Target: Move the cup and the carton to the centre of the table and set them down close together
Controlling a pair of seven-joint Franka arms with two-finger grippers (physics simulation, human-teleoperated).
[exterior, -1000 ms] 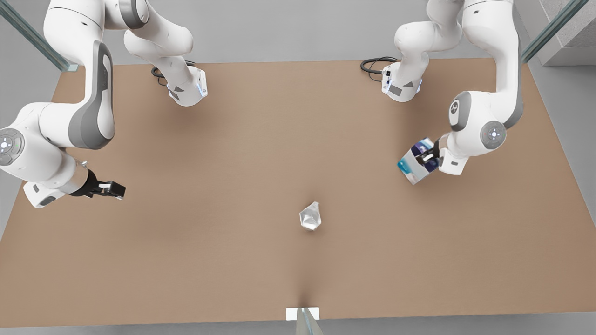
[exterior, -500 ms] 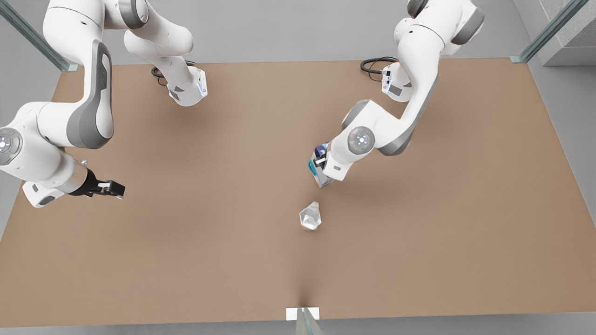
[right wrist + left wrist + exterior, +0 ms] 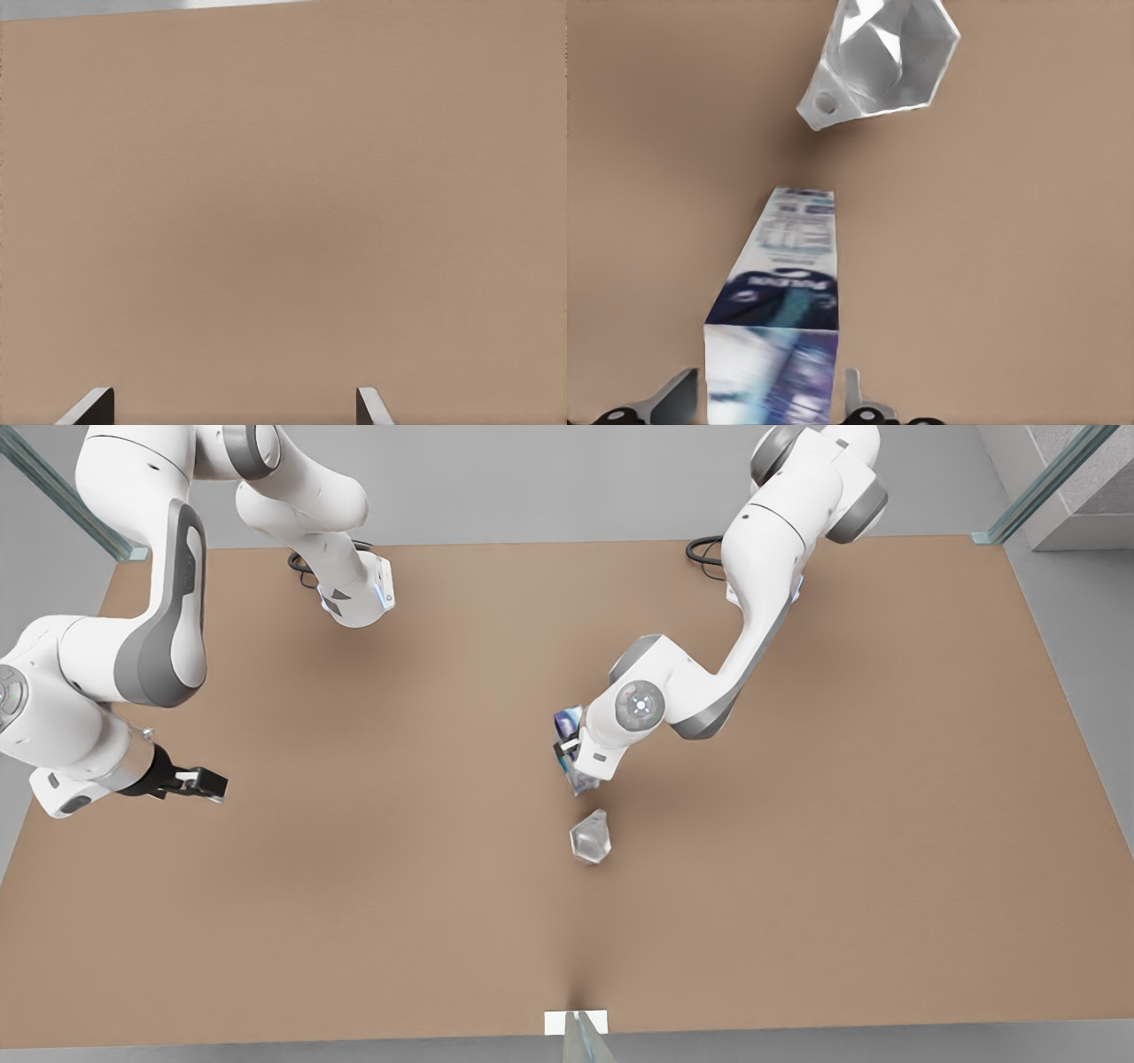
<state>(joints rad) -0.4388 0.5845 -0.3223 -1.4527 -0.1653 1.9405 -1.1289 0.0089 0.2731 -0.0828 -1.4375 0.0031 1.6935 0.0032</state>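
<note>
Holding the carton (image 3: 568, 731) clamped between its fingers, the left gripper (image 3: 571, 751) hangs over the middle of the table (image 3: 354, 921), on the front view's right-of-centre arm. The left wrist view confirms the match: the carton (image 3: 780, 310) sits between the two fingers (image 3: 855, 398), with its long body reaching away from the camera toward the cup (image 3: 877, 62).

- Carton: gripped at one end, tilted, free end pointing down toward the tabletop. Judged not yet set down; whether the low end touches the table cannot be told.
- Cup (image 3: 591, 838): standing on the table near its centre, just beside the carton's low end, apart from it. It stands upright, open top facing up, small hole in the tab at its rim.
- Reason for the hold, as judged: the carton is carried in above the cup's spot so it can be lowered next to it, which satisfies "close together" without moving the cup again.
- Right gripper (image 3: 199, 783): waits near the table edge at the front view's left, well apart from both objects. Jaws apart, nothing between them; the right wrist view shows both fingertips (image 3: 89, 405) over bare tabletop.

Risk, as judged: the gap is small, so a descent could nudge the upright cup and push it away
</note>
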